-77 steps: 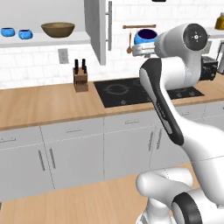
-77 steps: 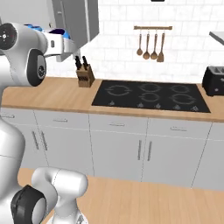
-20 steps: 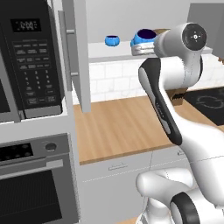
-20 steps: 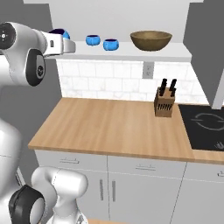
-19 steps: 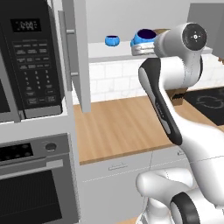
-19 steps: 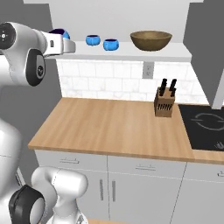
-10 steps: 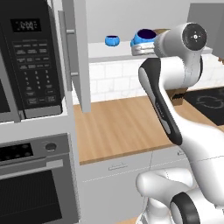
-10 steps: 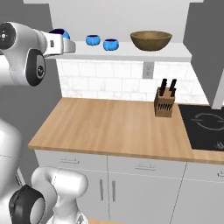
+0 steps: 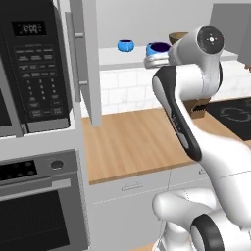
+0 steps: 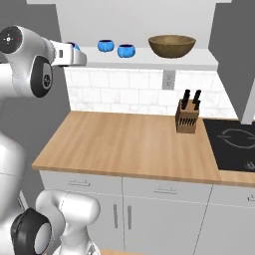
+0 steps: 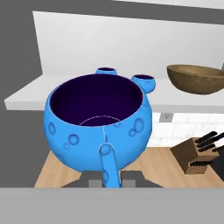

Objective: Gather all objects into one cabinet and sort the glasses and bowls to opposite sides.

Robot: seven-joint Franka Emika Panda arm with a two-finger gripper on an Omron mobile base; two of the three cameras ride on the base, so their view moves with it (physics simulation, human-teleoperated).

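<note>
Gripper (image 11: pixel 105 177) clenched on a blue cup (image 11: pixel 98 122), apparently by its handle, held level with the cabinet (image 11: pixel 26 101) for shelving

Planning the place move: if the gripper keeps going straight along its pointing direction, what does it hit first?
Probably the cabinet's white bottom board, or the two blue cups on it. The gripper, shut on a blue cup, faces them; depth is unclear.

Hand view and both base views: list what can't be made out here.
- Hand: in the hand view the held blue cup covers its fingertips.
- Same cup, right base view: hidden behind the arm's wrist; only a blue sliver shows.
- Wooden bowl, left base view: mostly behind the arm.
- Knife block, hand view: cut off by the right edge.
</note>
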